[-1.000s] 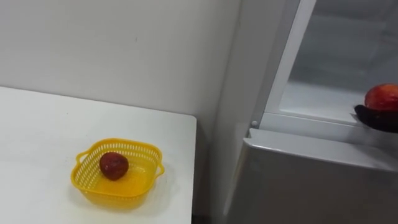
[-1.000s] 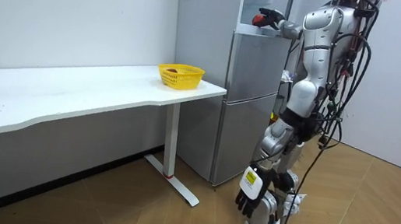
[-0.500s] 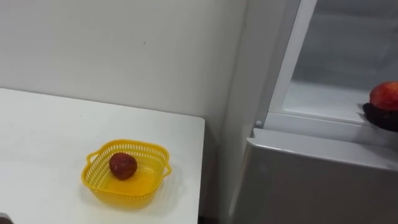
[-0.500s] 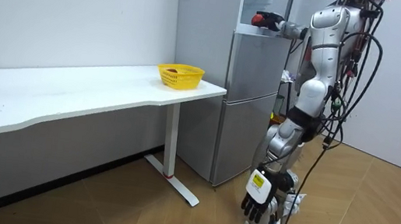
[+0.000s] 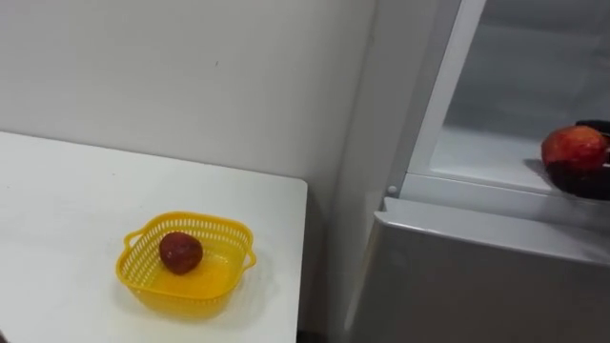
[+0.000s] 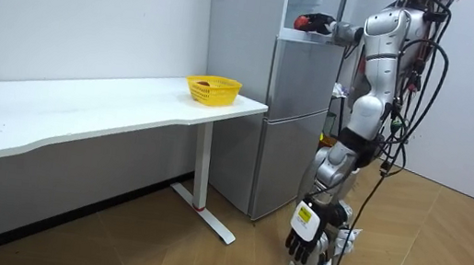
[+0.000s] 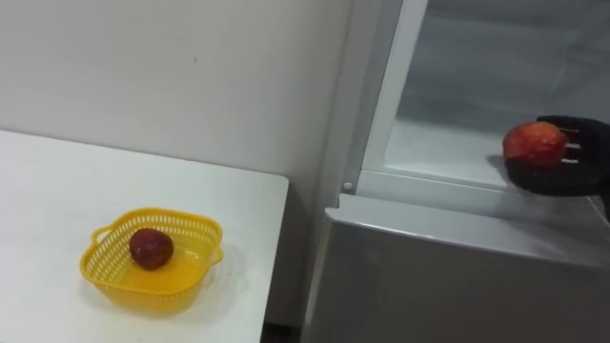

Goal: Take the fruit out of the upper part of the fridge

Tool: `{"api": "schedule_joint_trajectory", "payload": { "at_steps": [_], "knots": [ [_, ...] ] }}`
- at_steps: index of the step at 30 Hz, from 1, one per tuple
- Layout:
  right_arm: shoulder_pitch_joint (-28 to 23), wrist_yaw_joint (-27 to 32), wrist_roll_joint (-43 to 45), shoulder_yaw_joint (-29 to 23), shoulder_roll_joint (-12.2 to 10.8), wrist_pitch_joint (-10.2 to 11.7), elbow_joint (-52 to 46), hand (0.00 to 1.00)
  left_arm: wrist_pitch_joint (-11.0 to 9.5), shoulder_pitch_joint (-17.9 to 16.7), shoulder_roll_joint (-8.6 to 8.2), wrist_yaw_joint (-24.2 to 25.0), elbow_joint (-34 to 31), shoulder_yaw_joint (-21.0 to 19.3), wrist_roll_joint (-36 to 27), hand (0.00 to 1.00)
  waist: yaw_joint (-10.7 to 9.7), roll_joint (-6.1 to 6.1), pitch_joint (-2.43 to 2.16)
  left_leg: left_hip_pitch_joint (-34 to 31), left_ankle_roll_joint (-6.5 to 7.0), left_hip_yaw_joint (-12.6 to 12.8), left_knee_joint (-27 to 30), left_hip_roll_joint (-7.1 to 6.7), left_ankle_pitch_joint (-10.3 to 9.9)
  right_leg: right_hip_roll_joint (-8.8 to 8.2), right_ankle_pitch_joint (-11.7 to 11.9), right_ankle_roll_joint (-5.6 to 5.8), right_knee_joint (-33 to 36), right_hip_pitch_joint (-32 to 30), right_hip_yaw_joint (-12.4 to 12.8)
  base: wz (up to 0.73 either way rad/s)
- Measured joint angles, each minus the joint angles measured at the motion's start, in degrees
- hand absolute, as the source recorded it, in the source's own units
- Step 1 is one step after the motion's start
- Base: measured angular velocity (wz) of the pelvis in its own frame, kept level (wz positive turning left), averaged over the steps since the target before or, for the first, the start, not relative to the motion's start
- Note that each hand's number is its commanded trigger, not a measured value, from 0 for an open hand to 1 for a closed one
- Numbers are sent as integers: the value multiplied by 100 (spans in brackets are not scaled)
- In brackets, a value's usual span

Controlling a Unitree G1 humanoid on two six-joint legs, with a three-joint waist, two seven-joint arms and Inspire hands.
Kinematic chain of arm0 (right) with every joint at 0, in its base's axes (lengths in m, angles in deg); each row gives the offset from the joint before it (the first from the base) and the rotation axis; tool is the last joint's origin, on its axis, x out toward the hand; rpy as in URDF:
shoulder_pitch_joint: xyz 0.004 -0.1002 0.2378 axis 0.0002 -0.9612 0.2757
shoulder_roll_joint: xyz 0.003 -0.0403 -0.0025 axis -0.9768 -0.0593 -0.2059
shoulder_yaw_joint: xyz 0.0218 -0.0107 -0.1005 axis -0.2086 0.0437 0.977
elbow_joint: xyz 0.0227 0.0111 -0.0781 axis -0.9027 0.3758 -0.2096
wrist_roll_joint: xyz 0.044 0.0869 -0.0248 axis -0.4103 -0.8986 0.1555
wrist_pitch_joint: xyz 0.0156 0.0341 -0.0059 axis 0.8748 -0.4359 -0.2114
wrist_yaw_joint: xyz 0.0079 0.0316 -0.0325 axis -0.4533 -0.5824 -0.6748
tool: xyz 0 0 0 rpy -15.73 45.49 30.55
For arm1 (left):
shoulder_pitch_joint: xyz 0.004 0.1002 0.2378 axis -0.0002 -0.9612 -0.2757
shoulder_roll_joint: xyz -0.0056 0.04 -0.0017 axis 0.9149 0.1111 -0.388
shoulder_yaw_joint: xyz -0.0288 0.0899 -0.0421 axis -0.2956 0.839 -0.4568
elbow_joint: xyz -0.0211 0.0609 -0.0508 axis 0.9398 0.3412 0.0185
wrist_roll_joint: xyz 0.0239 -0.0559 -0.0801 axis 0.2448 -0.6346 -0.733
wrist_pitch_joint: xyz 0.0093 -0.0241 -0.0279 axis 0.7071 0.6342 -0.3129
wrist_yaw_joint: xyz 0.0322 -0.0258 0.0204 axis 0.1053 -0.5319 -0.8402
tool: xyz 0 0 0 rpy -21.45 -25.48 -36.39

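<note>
Head stereo pair down on basket point(image 5: 181, 297) and fridge point(image 5: 477, 286); distant room camera on both.

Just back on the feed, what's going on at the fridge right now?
The robot stands at the open upper fridge compartment, its right hand curled round a red fruit at the front of the shelf. Its left hand hangs open by its leg. On the white table beside the fridge, a yellow basket holds a darker fruit.
</note>
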Motion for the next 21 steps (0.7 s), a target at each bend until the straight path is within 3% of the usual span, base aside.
{"api": "schedule_joint_trajectory", "payload": {
  "at_steps": [9, 14, 21],
  "knots": [
    [113, 43, 66, 4, 0, 1, -1, 100, -1, 53, 7, 3, 52, 0, -3, 0, 129, -12, 10, 18, -1, 11, -1, 5, 1, 0, -13, -5, 3, 9, 9, 0],
    [112, -5, 52, 20, -1, -6, -3, 100, -1, 134, 18, 3, 162, 0, -3, 0, 214, -76, 54, 4, -2, 8, -3, 2, 1, 0, -25, -3, -2, 5, 15, 0],
    [97, 11, -143, 19, -2, -16, -68, 100, -6, 136, 59, 1, 159, -3, -11, 0, 133, -106, 51, -9, -2, -7, -17, -7, 1, -9, -43, 7, 4, -4, 19, 1]
  ]
}}
